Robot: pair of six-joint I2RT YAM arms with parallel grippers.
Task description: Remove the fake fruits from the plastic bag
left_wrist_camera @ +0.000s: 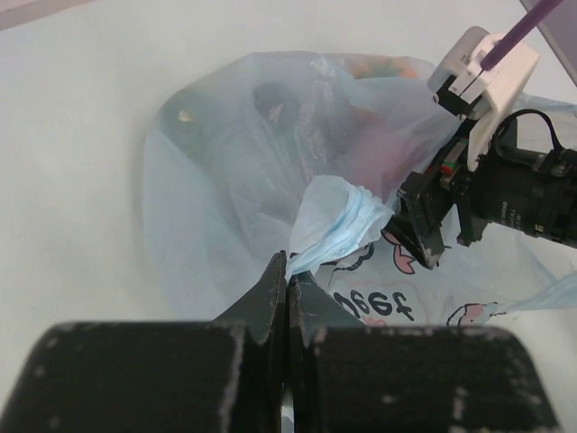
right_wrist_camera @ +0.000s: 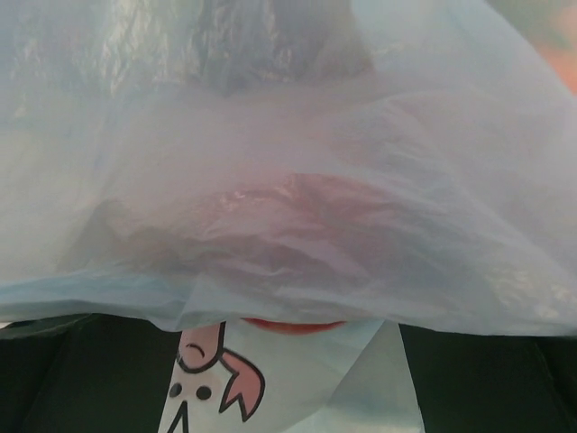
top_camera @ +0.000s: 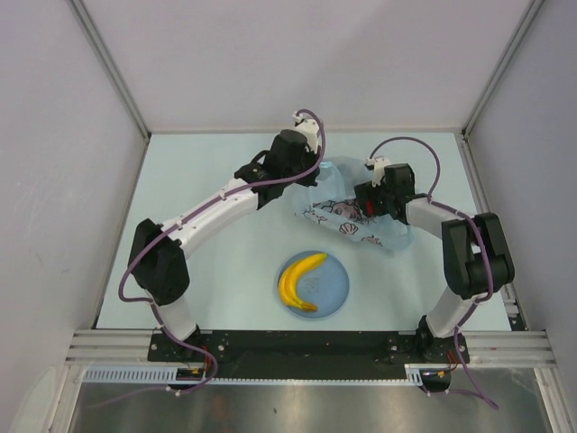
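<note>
Showing blurred through bag (top_camera: 345,222) film, fruits (left_wrist_camera: 365,153), kinds unclear. Bag mid-table (top_camera: 207,171). Banana (top_camera: 300,278) on plate (top_camera: 336,287), nearer. Left tool (left_wrist_camera: 287,272) pressed together, pinching bag edge. Right tool (left_wrist_camera: 422,230) at bag mouth, film-covered; spread wide.

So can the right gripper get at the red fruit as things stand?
Probably not yet: the plastic bag drapes between the right gripper and the red fruit, only its lower edge uncovered.
</note>
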